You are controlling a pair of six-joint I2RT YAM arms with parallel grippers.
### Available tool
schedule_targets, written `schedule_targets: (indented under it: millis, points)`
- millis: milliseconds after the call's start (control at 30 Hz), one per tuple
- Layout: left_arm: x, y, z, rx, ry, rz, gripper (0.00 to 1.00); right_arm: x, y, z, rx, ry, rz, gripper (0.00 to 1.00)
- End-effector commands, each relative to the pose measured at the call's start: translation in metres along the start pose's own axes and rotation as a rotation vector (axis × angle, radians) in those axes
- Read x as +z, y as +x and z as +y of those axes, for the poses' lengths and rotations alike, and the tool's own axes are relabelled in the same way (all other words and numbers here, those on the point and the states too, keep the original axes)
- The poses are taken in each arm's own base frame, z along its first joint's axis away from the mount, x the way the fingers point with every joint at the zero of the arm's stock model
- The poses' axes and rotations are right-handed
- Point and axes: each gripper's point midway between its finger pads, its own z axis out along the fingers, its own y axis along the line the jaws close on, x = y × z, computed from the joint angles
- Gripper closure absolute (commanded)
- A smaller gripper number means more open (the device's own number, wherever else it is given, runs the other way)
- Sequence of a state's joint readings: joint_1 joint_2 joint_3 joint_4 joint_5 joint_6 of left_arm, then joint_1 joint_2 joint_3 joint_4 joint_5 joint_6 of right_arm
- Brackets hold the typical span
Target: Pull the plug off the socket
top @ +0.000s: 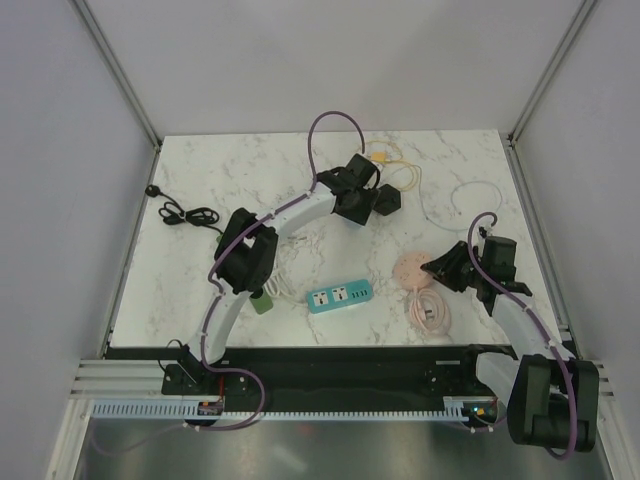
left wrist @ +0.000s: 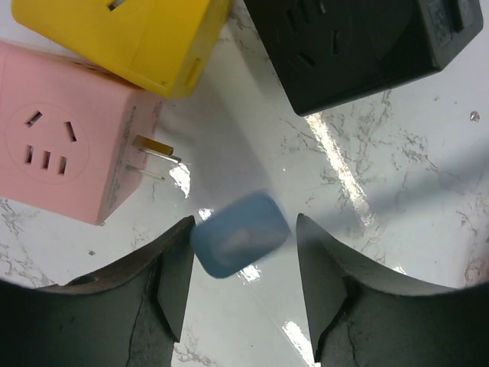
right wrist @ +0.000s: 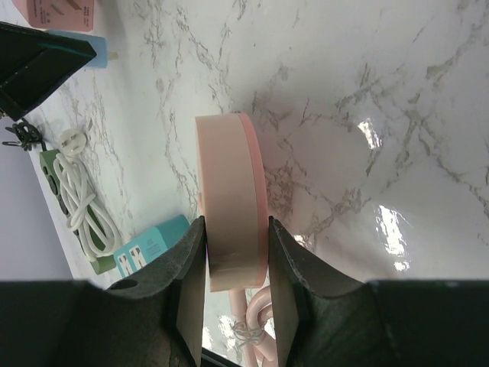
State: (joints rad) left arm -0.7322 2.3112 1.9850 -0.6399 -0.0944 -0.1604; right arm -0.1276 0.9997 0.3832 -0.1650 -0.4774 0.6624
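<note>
A small blue plug [left wrist: 241, 245], blurred, is falling toward the marble between the spread jaws of my left gripper [left wrist: 244, 228]. It touches the left finger [left wrist: 174, 275], and a gap separates it from the right one. It is apart from the pink cube socket [left wrist: 61, 145], which has two metal prongs sticking out of its side. In the top view the left gripper [top: 362, 198] is at the back of the table. My right gripper [right wrist: 235, 225] is shut on the rim of a round pink socket [right wrist: 229, 183], which the top view shows at the right [top: 413, 268].
A yellow cube [left wrist: 130, 38] and a black cube [left wrist: 359, 46] stand close around the pink one. A blue power strip [top: 340, 296], a green strip with a white cable [top: 262, 300], a coiled pink cord [top: 430, 310], a black cable [top: 185, 213] and a white cable [top: 470, 195] lie on the marble.
</note>
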Motion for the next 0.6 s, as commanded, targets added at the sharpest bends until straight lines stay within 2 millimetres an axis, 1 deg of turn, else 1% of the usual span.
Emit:
schedule_targets:
  millis: [0, 67, 100, 133, 200, 233, 267, 300, 333, 367, 400, 433, 467, 500, 567]
  points:
    - [-0.018, -0.019, -0.007, -0.033, 0.051, -0.049, 0.37, 0.005, -0.016, -0.008, -0.017, 0.058, -0.043, 0.91]
    - [-0.028, -0.024, -0.006, -0.042, 0.054, -0.066, 0.30, 0.006, -0.020, -0.006, -0.015, 0.051, -0.057, 0.91]
    - [-0.034, -0.026, -0.007, -0.044, 0.059, -0.074, 0.22, 0.007, -0.021, -0.005, -0.015, 0.050, -0.060, 0.91]
    - [-0.046, -0.031, -0.008, -0.049, 0.074, -0.091, 0.00, 0.008, -0.022, -0.005, -0.014, 0.050, -0.062, 0.91]
    - [-0.057, -0.033, -0.009, -0.058, 0.085, -0.103, 0.00, 0.010, -0.025, -0.005, -0.015, 0.051, -0.063, 0.91]
    - [-0.070, -0.036, -0.010, -0.063, 0.095, -0.119, 0.00, 0.011, -0.027, -0.004, -0.017, 0.054, -0.064, 0.91]
    - [-0.075, -0.036, -0.010, -0.068, 0.101, -0.124, 0.00, 0.012, -0.030, -0.004, -0.019, 0.057, -0.068, 0.91]
    - [-0.079, -0.031, -0.010, -0.070, 0.105, -0.115, 0.00, 0.013, -0.034, -0.002, -0.018, 0.058, -0.073, 0.92]
    - [-0.092, -0.036, -0.010, -0.080, 0.112, -0.140, 0.00, 0.013, -0.038, 0.000, -0.024, 0.054, -0.084, 0.92]
    - [-0.099, -0.035, -0.014, -0.083, 0.137, -0.139, 0.00, 0.014, -0.041, 0.001, -0.025, 0.054, -0.091, 0.91]
    - [-0.101, -0.026, -0.014, -0.089, 0.143, -0.123, 0.00, 0.016, -0.047, 0.004, -0.025, 0.051, -0.098, 0.92]
    - [-0.105, -0.024, -0.016, -0.093, 0.159, -0.121, 0.00, 0.017, -0.052, 0.007, -0.028, 0.047, -0.109, 0.92]
    - [-0.123, -0.029, -0.017, -0.108, 0.171, -0.154, 0.00, 0.022, -0.054, 0.003, -0.021, 0.063, -0.100, 0.92]
    - [-0.121, -0.015, -0.017, -0.114, 0.174, -0.129, 0.00, 0.024, -0.062, 0.007, -0.025, 0.058, -0.109, 0.92]
    - [-0.135, -0.009, -0.019, -0.139, 0.200, -0.140, 0.00, 0.030, -0.069, 0.011, -0.023, 0.047, -0.112, 0.96]
